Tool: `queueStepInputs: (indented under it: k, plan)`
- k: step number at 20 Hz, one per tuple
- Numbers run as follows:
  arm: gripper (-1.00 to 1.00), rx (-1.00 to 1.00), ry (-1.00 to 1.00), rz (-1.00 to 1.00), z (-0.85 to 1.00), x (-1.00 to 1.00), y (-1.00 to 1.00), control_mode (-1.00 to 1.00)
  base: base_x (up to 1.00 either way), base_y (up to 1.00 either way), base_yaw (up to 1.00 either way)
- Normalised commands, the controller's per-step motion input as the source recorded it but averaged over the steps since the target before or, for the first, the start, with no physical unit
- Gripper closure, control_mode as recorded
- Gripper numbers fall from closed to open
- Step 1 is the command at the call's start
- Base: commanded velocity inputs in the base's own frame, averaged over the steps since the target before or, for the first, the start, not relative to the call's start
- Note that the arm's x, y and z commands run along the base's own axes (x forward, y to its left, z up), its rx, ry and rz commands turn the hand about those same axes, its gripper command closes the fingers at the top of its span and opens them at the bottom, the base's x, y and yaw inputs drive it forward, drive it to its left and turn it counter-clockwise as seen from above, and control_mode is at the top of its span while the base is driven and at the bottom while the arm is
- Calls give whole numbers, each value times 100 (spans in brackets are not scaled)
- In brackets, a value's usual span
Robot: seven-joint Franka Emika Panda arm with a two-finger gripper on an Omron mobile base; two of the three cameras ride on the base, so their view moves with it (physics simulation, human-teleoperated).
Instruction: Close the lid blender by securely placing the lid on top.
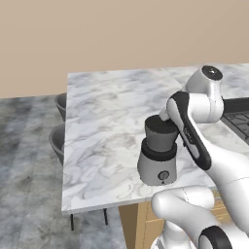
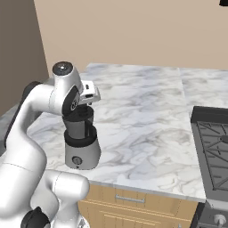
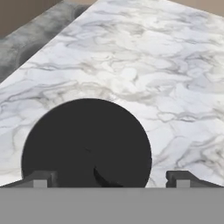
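- End effector (image 3: 111,178): we see its two fingertips (image 3: 40,179) spread wide in the hand view, above the lid (image 3: 86,142), the left one over its edge and the right one beyond it, grasping nothing.
- We find the lid lying flat on top of the blender (image 1: 157,155), covering the jar.
- Our blender stands upright, long axis vertical, knob facing the near edge of the worktop (image 1: 102,121).
- We note it sits near that front edge; open marble stretches behind and to both sides.
- We see a stove (image 2: 213,142) well apart on the right.
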Motion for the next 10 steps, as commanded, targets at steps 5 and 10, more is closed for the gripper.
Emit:
queueStepInputs:
  k: [5,10]
  plan:
    - [-100,0,-11,0,27,-40,0,-100,0,0,0]
    - [-100,0,-10,0,16,-53,0,-100,0,0,0]
